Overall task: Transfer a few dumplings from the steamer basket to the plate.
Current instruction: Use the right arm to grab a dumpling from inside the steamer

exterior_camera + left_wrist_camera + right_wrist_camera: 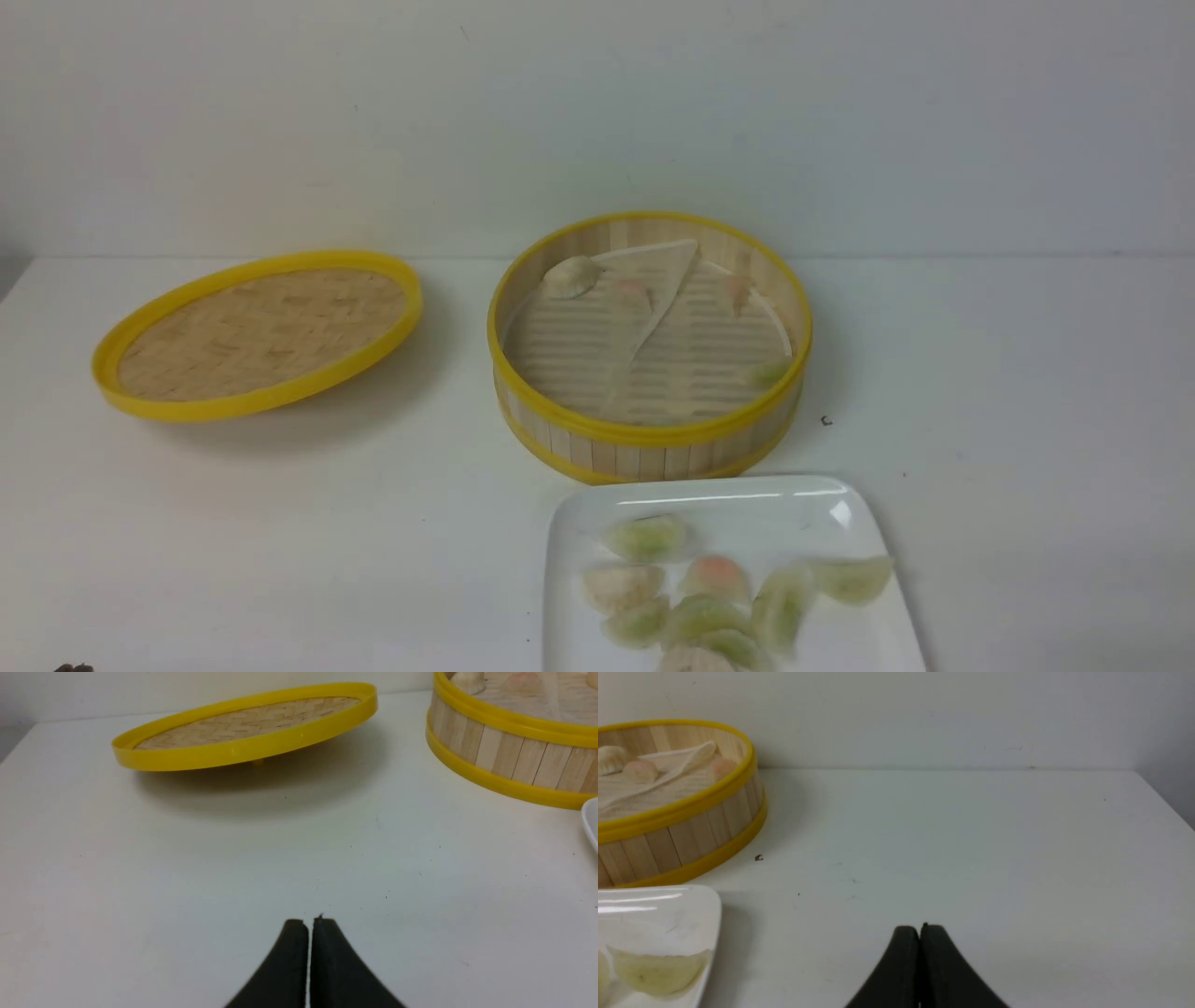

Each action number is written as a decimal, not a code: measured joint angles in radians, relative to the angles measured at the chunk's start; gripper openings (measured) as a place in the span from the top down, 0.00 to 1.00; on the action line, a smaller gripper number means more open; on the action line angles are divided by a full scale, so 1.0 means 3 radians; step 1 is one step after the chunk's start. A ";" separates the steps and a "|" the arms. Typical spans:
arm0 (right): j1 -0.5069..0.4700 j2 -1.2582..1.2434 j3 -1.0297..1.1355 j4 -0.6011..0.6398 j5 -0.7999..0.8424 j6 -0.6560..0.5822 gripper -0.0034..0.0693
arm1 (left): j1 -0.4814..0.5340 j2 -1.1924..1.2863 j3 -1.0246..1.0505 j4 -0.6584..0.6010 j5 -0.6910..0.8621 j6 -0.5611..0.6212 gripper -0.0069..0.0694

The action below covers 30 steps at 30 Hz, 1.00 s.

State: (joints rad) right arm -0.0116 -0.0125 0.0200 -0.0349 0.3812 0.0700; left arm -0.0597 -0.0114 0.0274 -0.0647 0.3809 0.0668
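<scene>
The steamer basket (pixel 649 448) stands mid-table with a folded white paper liner. Inside lie a whitish dumpling (pixel 571 276), two pinkish ones (pixel 635 292) (pixel 738 287) and a pale green one (pixel 767 373). The white plate (pixel 719 499) sits in front of the basket and holds several dumplings (pixel 646 538), green, pinkish and whitish; one green dumpling (pixel 851 579) lies at its right rim. My left gripper (pixel 308 923) is shut and empty above bare table, left of the basket (pixel 504 756). My right gripper (pixel 919 928) is shut and empty above bare table, right of the plate (pixel 691 905). Neither gripper shows in the front view.
The flat woven lid with a yellow rim (pixel 261 331) lies tilted at the left of the table. A small dark speck (pixel 826 421) lies right of the basket. A white wall stands behind the table.
</scene>
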 joint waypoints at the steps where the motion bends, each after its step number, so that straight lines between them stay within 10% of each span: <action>1: 0.0000 0.0000 0.0000 -0.0003 -0.0003 0.0000 0.97 | 0.0000 0.0000 0.0000 0.0000 0.0000 0.0000 0.92; 7: 0.0000 0.0000 0.0020 0.0116 -0.0151 0.0057 0.97 | 0.0000 0.0000 0.0000 0.0000 0.0000 0.0000 0.92; 21: 0.0000 0.0000 0.0024 0.1821 -0.1570 0.0851 0.97 | 0.0000 0.0000 0.0000 0.0000 0.0000 0.0000 0.92; 30: 0.0155 0.0893 -0.1403 0.1364 0.0187 0.0489 0.97 | 0.0000 0.0000 0.0000 0.0000 0.0000 0.0000 0.92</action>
State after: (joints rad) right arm 0.0347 0.2555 -0.4009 0.3744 0.4372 0.2166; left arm -0.0597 -0.0114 0.0274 -0.0647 0.3809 0.0668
